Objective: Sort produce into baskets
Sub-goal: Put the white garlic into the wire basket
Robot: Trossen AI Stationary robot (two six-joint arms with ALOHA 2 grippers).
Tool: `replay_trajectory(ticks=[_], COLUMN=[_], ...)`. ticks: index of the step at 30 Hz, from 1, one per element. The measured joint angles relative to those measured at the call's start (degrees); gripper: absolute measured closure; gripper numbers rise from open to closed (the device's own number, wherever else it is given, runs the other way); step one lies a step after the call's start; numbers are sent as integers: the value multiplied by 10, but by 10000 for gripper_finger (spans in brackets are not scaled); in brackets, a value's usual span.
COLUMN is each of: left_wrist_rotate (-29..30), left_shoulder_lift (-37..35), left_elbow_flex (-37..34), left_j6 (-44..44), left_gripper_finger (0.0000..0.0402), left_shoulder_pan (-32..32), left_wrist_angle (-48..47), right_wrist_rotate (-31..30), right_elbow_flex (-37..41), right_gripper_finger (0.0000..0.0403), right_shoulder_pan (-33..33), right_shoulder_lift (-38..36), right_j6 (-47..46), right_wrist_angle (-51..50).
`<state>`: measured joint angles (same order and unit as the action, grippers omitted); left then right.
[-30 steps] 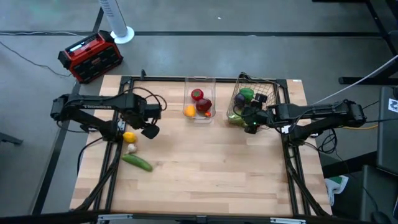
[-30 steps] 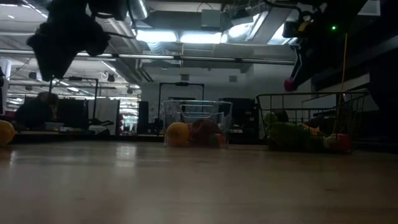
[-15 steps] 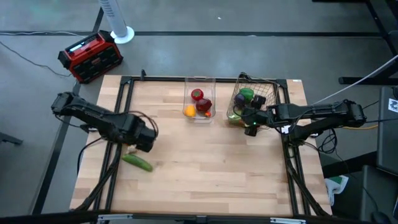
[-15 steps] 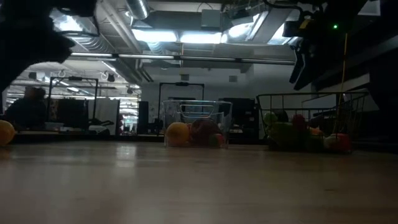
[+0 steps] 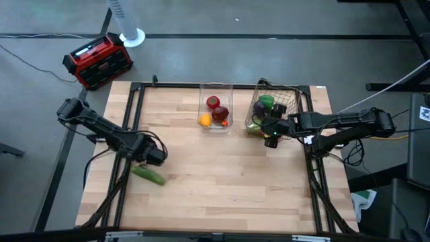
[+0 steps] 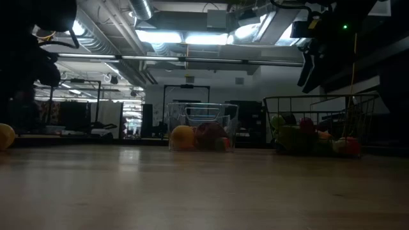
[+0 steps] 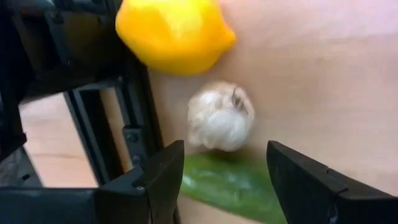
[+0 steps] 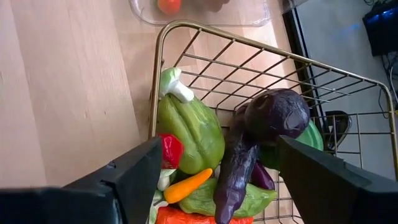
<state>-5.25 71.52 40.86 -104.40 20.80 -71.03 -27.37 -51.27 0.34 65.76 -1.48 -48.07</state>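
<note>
The left pincer (image 7: 221, 180) hangs spread over a white garlic bulb (image 7: 221, 116) near the desk's (image 5: 222, 181) left edge. The right pincer (image 8: 214, 177) gapes empty above the copper wire mesh basket (image 8: 261, 65).

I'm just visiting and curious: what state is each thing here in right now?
Left gripper: open above the garlic.
Right gripper: open, empty, over the wire basket.
Wire basket: holds vegetables.
Clear bin: holds fruit.
Lemon, cucumber: loose on the table.

Apples and an orange sit in the clear bin (image 5: 216, 87) at twelve o'clock, peppers and eggplants fill the wire basket (image 5: 296, 93) at two, and a cucumber (image 5: 149, 175) lies at eight.
</note>
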Motion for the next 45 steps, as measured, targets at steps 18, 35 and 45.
replay_trajectory(ticks=[18,35,45], left_wrist_rotate=[27,26,34], left_shoulder_lift=[95,185,177], left_elbow_flex=[-1,-1,26], left_j6=[-49,11,57], left_gripper_finger=[179,185,237], left_shoulder_pan=[3,3,1], left_wrist_angle=[8,70,83], right_wrist_rotate=[0,0,0], right_elbow_flex=[0,0,0], right_gripper_finger=[95,95,95], right_shoulder_pan=[0,0,0], right_shoulder_lift=[0,0,0], right_j6=[0,0,0], right_wrist_angle=[2,2,2])
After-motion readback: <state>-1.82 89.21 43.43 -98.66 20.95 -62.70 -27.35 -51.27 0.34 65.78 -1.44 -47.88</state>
